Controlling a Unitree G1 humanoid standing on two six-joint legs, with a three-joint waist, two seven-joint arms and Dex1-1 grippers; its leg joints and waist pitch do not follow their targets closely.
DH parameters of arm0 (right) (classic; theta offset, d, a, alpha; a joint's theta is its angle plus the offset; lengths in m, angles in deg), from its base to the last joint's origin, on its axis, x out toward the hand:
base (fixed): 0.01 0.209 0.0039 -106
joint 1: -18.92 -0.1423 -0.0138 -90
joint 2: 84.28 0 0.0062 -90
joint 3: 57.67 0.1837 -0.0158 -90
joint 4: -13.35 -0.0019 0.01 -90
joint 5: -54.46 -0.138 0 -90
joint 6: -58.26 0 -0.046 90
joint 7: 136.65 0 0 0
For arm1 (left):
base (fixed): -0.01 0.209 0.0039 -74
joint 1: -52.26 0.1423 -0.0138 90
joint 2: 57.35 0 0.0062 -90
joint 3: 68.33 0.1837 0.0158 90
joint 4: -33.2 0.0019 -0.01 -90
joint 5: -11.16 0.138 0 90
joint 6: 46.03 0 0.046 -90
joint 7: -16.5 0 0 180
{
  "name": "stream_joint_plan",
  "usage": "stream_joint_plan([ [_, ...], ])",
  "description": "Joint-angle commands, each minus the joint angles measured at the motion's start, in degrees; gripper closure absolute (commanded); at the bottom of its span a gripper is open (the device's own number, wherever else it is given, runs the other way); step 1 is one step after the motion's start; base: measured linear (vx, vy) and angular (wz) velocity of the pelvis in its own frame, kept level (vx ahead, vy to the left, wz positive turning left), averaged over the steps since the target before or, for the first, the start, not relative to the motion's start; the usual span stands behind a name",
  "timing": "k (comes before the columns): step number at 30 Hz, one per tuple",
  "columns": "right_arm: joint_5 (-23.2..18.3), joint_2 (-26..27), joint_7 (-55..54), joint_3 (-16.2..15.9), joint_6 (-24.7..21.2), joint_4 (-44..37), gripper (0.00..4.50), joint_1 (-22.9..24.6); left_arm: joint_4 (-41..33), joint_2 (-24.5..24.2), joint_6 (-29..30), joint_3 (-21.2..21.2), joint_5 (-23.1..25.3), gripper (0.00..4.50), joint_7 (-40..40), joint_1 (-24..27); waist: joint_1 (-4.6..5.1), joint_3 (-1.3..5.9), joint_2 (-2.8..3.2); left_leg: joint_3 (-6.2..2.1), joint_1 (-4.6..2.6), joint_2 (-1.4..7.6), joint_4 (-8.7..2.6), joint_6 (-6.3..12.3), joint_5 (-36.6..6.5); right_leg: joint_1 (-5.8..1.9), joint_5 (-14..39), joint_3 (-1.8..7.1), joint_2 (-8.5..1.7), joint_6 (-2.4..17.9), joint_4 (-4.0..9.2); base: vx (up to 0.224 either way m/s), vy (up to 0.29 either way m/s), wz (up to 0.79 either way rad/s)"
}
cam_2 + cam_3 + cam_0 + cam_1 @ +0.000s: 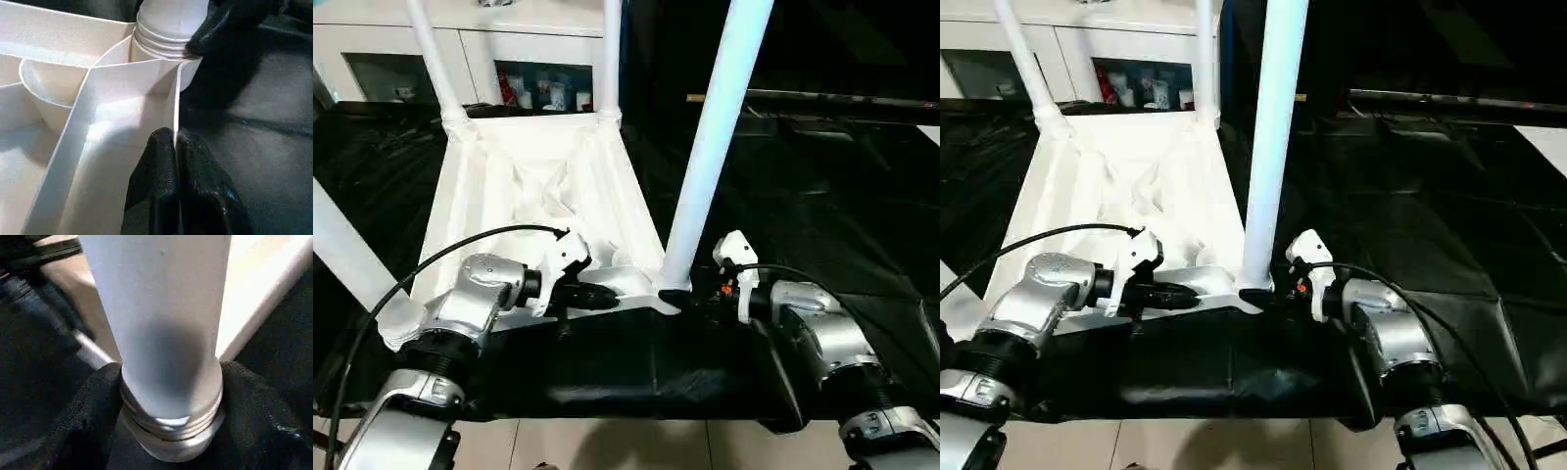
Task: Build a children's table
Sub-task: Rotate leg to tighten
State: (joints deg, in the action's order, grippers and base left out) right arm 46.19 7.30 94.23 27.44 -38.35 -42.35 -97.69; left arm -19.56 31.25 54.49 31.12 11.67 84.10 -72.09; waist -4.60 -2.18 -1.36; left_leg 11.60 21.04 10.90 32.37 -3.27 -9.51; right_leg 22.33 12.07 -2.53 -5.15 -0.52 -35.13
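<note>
At lower centre, the left gripper (176,147) pinched the near rim of the upturned table top (538,186), apparently steadying it. Just right, the right gripper (168,406) clasped the near leg (715,137) at its threaded base, seemingly to screw it in. Beyond, upper left, two more legs (435,59) stood upright.

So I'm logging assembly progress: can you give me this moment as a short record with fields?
top: upside down on the black cloth, ribbed underside up
legs standing: four, one at each corner
near right leg: upright in its socket, threads showing above the rim
left gripper: shut on the top's near edge wall
right gripper: fingers either side of that leg's base
</note>
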Motion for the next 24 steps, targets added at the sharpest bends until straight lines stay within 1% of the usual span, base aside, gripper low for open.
stream_joint_plan([
  [1,2.46,1.96,-6.0,-0.66,-0.01,2.4,1.75,0.24,2.38,4.65,-0.13,-0.34,-1.99,4.5,-3.03,0.23,0.03,2.62,-0.87,-1.09,-0.67,2.35,-3.5,1.74,-13.36,-1.84,13.5,2.14,-3.33,12.14,4.82,0.0,0.0,0.0],
  [2,2.85,3.33,-8.83,-0.44,-0.26,2.75,1.75,0.38,3.13,6.11,-0.31,-0.19,-1.6,4.5,-4.86,-0.25,0.12,2.54,-0.95,-1.11,-0.8,2.35,-3.54,1.46,-13.88,-1.74,14.66,2.17,-3.32,11.7,5.01,0.0,0.0,0.0],
  [3,2.89,3.97,-9.81,-0.34,-0.37,2.76,1.75,0.48,3.46,6.73,-0.34,-0.14,-1.44,4.5,-5.67,-0.47,0.18,2.46,-0.87,-1.12,-0.93,2.34,-3.61,1.34,-14.74,-1.63,16.07,2.24,-3.31,11.23,5.21,0.0,0.0,0.0],
  [4,2.94,5.59,-12.22,-0.09,-0.71,2.74,1.75,0.72,4.23,8.28,-0.41,0.0,-1.08,4.5,-7.59,-0.98,0.18,2.47,-0.87,-1.16,-0.94,2.35,-3.63,1.22,-14.82,-1.62,16.46,2.27,-3.34,10.94,5.24,0.0,0.0,0.0],
  [5,3.07,8.38,-16.6,0.35,-1.59,2.69,1.76,0.89,5.36,10.72,-0.49,0.2,-0.69,4.5,-10.31,-1.78,0.21,2.42,-0.71,-1.19,-0.92,2.35,-3.76,0.97,-14.83,-1.55,16.96,2.33,-3.36,10.58,5.35,0.0,0.0,0.0],
  [6,2.98,9.94,-18.36,0.45,-2.03,2.64,1.76,0.92,5.95,12.02,-0.45,0.36,-0.5,4.5,-11.61,-2.24,0.25,2.48,-0.82,-1.26,-1.02,2.3,-3.78,0.78,-15.18,-1.54,17.5,2.25,-3.35,10.23,5.4,0.0,0.0,0.0],
  [7,3.2,11.49,-19.73,0.06,-1.9,2.6,1.76,0.93,6.31,13.29,-0.37,0.72,-0.46,4.5,-12.4,-2.59,0.24,2.53,-0.9,-1.24,-0.96,2.26,-3.78,0.93,-15.03,-1.63,17.43,2.27,-3.32,10.02,5.4,0.0,0.0,0.0],
  [8,3.58,12.77,-20.74,-0.54,-1.42,2.63,1.76,0.89,6.54,14.34,-0.25,1.13,-0.4,4.5,-12.97,-2.83,0.2,2.59,-0.71,-1.28,-0.95,2.31,-3.78,1.04,-14.81,-1.55,16.85,2.34,-3.39,9.93,5.37,0.0,0.0,0.0],
  [9,4.13,13.28,-21.86,-0.79,-1.29,2.96,1.76,0.65,6.55,14.72,-0.21,1.31,-0.28,4.5,-13.28,-2.88,0.19,2.53,-0.57,-1.28,-0.92,2.24,-3.81,1.25,-14.96,-1.61,16.91,2.28,-3.34,9.65,5.48,0.0,0.0,0.0],
  [10,4.15,13.3,-21.9,-0.8,-1.29,2.97,1.76,0.64,6.55,14.73,-0.21,1.32,-0.28,4.5,-13.29,-2.88,0.18,2.6,-0.63,-1.26,-0.86,2.22,-3.76,1.35,-14.8,-1.64,16.76,2.31,-3.36,9.55,5.47,0.0,0.0,0.0],
  [11,4.34,13.77,-22.49,-0.91,-1.05,3.36,1.76,0.29,6.49,14.96,-0.25,1.51,-0.22,4.5,-13.2,-2.88,0.15,2.66,-0.38,-1.3,-0.85,2.22,-3.78,1.38,-14.64,-1.66,16.45,2.31,-3.39,9.54,5.42,0.0,0.0,0.0],
  [12,3.9,14.53,-23.21,-0.31,-0.43,3.86,1.76,-0.33,6.62,15.16,-0.47,1.5,0.08,4.5,-13.13,-2.91,0.24,2.67,-0.33,-1.29,-0.76,2.21,-3.8,1.6,-14.46,-1.7,15.56,2.27,-3.31,9.63,5.39,0.0,0.0,0.0],
  [13,3.8,14.63,-23.25,-0.15,-0.4,3.85,1.41,-0.38,6.69,15.17,-0.52,1.46,0.14,4.5,-13.14,-2.94,0.26,2.63,-0.35,-1.27,-0.8,2.23,-3.82,1.66,-14.74,-1.64,15.61,2.28,-3.27,9.64,5.46,0.0,0.0,0.0],
  [15,3.26,14.58,-23.2,1.1,-0.11,3.36,1.06,-0.61,7.19,14.55,-1.18,0.92,0.44,4.5,-13.0,-3.01,0.28,2.61,-0.46,-1.32,-0.73,2.19,-3.88,1.89,-15.39,-1.69,16.85,2.25,-3.3,9.22,5.58,0.0,0.0,0.0],
  [17,2.58,13.93,-21.31,1.24,-0.27,2.69,1.06,-0.45,7.1,13.83,-1.43,0.64,0.36,4.5,-12.56,-2.87,0.29,2.59,-0.33,-1.38,-0.75,2.27,-3.98,1.83,-15.79,-1.6,17.29,2.24,-3.29,9.12,5.61,0.0,0.0,0.0],
  [18,2.29,13.49,-20.37,1.18,-0.14,2.36,0.79,-0.37,7.02,13.42,-1.59,0.49,0.3,4.5,-12.29,-2.8,0.29,2.57,-0.34,-1.4,-0.82,2.32,-4.02,1.74,-16.16,-1.54,17.44,2.24,-3.3,9.14,5.65,0.0,0.0,0.0],
  [19,2.08,12.08,-18.25,0.84,-0.35,1.59,0.79,-0.25,6.48,12.34,-1.8,0.23,0.04,4.5,-11.33,-2.44,0.31,2.57,-0.35,-1.38,-0.82,2.31,-4.01,1.72,-16.24,-1.53,17.43,2.26,-3.3,9.17,5.66,0.0,0.0,0.0],
  [20,2.03,9.59,-14.63,0.02,-0.57,0.32,0.67,-0.08,5.51,10.6,-2.27,-0.03,-0.38,4.5,-9.46,-1.78,0.3,2.68,-0.51,-1.36,-0.74,2.3,-3.94,1.92,-16.01,-1.69,16.85,2.24,-3.28,9.19,5.59,0.0,0.0,0.0],
  [21,2.03,9.53,-14.55,0.0,-0.57,0.3,0.62,-0.07,5.49,10.57,-2.28,-0.03,-0.39,4.5,-9.42,-1.77,0.12,2.76,-0.47,-1.35,-0.64,2.31,-3.8,2.52,-15.0,-1.87,15.04,2.24,-3.29,9.46,5.41,0.0,0.0,0.0],
  [22,1.97,8.28,-12.49,-0.46,-0.74,-0.39,0.62,0.05,5.0,9.74,-2.53,-0.09,-0.59,4.5,-8.38,-1.43,0.19,2.77,-0.48,-1.3,-0.47,2.32,-3.78,2.8,-14.38,-1.94,13.83,2.28,-3.29,9.67,5.27,0.0,0.0,0.0],
  [23,1.76,6.13,-8.71,-1.06,-1.08,-1.69,0.62,0.35,4.28,8.44,-2.72,-0.3,-0.88,4.5,-6.53,-0.96,0.1,2.93,-0.54,-1.27,-0.38,2.28,-3.58,3.42,-12.69,-2.13,11.08,2.2,-3.27,10.23,4.97,0.0,0.0,0.0],
  [24,1.69,4.27,-5.92,-1.38,-1.13,-2.62,0.62,0.55,3.8,7.33,-3.13,-0.51,-1.06,4.5,-5.12,-0.65,0.01,2.91,-0.7,-1.17,-0.34,2.25,-3.44,4.17,-11.41,-2.18,9.1,2.13,-3.21,10.91,4.78,0.0,0.0,0.0],
])
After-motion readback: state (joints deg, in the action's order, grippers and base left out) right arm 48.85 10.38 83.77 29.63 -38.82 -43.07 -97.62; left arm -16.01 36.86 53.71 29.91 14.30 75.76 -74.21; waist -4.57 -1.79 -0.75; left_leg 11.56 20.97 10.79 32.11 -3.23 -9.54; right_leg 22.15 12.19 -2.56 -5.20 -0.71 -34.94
